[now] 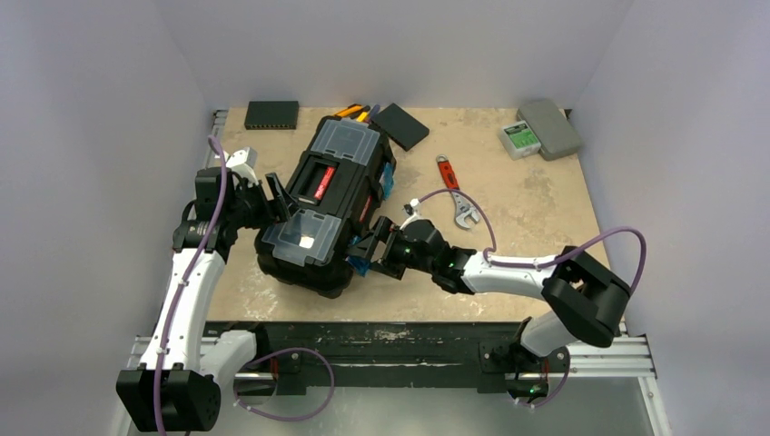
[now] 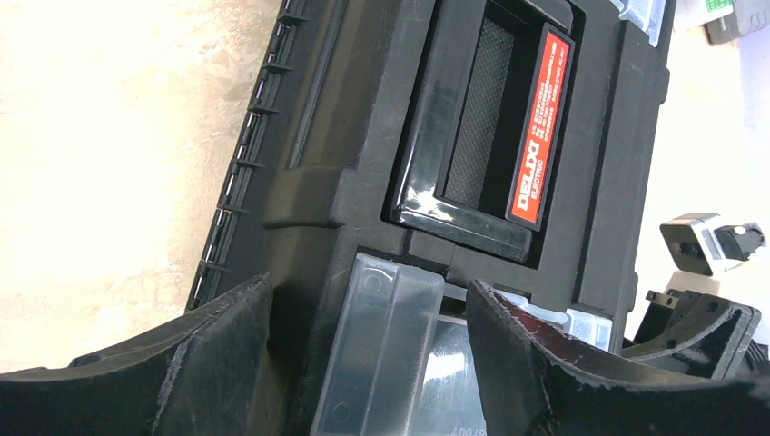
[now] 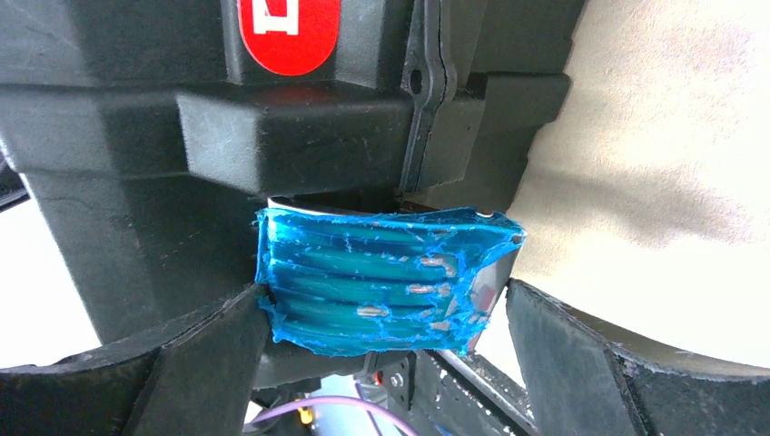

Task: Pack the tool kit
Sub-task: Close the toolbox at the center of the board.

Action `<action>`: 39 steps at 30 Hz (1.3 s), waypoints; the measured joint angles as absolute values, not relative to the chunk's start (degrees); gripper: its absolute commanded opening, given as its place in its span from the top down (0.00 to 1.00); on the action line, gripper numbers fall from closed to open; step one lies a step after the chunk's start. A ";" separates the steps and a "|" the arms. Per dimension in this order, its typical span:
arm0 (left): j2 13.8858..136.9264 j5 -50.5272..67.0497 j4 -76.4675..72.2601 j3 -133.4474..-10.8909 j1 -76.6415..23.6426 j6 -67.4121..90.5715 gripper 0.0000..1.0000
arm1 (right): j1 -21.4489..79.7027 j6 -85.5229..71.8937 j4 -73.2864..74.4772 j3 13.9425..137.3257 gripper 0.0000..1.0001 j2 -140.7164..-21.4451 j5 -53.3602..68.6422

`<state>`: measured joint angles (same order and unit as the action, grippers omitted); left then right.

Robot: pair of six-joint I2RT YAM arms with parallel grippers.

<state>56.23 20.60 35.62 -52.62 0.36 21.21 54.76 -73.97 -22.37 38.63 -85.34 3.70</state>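
Note:
The black toolbox (image 1: 331,204) lies at an angle left of centre, with two clear-lidded compartments and a red-marked handle (image 2: 542,127). My left gripper (image 1: 277,204) is partly shut at its left side; in the left wrist view its jaws (image 2: 368,286) straddle the edge of the near clear lid (image 2: 381,354). My right gripper (image 1: 368,247) is open at the box's near right side, and its jaws (image 3: 386,291) flank a blue latch (image 3: 386,277), the left finger (image 3: 209,354) touching it. A red-handled wrench (image 1: 457,195) lies on the table to the right. Yellow-handled tools (image 1: 357,112) lie behind the box.
A small flat black box (image 1: 400,125) lies behind the toolbox, and another flat black box (image 1: 271,113) sits at the back left. A grey case (image 1: 549,127) and a green-labelled device (image 1: 518,138) sit at the back right. White walls surround the table.

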 measured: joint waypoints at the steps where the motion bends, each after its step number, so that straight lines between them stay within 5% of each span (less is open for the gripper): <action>1: 56.23 20.60 35.62 -52.62 0.36 21.21 0.27 | 54.76 -73.73 -22.00 38.63 0.01 -85.03 3.51; 11: 56.25 21.50 35.92 -52.62 0.36 21.41 0.27 | 54.76 -72.42 -19.66 38.20 0.05 -82.11 2.44; 18: 56.25 21.71 35.94 -52.62 0.36 21.43 0.27 | 54.76 -72.40 -19.11 38.02 0.17 -81.97 2.04; 30: 56.25 21.74 36.03 -52.62 0.36 21.41 0.27 | 54.87 -71.44 -17.52 37.93 0.04 -79.09 0.97; 33: 56.25 21.74 36.12 -52.62 0.36 21.41 0.27 | 54.87 -71.29 -17.52 37.93 0.14 -79.02 0.97; 36: 56.25 21.74 36.14 -52.62 0.36 21.43 0.27 | 54.87 -71.09 -17.23 37.85 0.35 -79.02 0.89; 39: 56.25 21.76 36.14 -52.62 0.36 21.41 0.27 | 54.85 -71.22 -17.02 36.99 0.40 -78.83 0.27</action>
